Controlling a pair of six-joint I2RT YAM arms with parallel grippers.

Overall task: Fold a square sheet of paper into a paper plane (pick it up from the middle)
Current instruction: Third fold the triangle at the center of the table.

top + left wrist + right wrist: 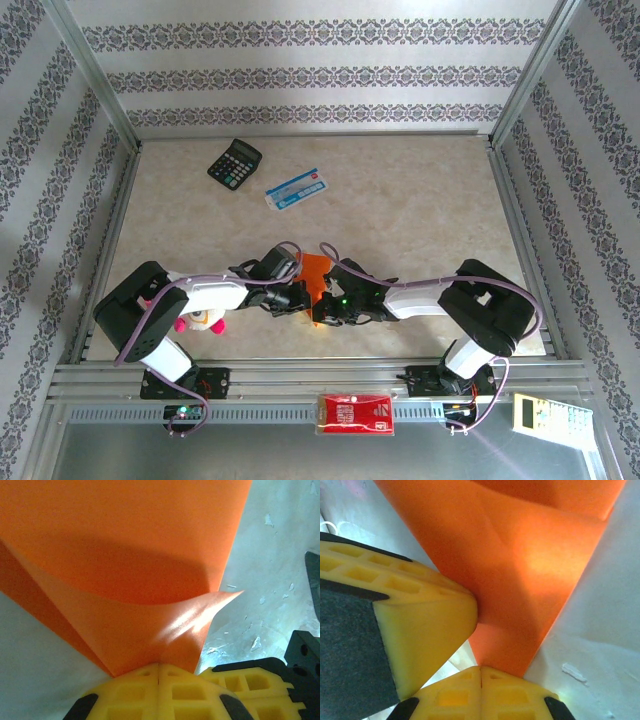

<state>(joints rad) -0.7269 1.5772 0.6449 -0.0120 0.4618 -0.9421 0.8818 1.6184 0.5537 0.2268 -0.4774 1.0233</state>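
Note:
The orange sheet of paper point(316, 268) is folded into layers and held above the table's near middle, between both arms. My left gripper point(302, 297) is shut on its edge; in the left wrist view the yellow fingertips point(150, 677) meet on a creased, curling part of the paper point(125, 555). My right gripper point(330, 300) is shut on a pointed corner of the paper point(530, 565), its tips point(481, 671) pressed together. The two grippers sit almost touching; the left finger point(415, 615) crowds the right wrist view. Whether the folded paper forms a paper plane I cannot tell.
A black calculator point(234, 163) and a blue-and-white flat packet point(297, 189) lie at the back left. A pink-and-white toy point(205, 320) sits under the left arm. A red packet point(355, 413) and a pale keypad device point(552, 415) rest on the front rail.

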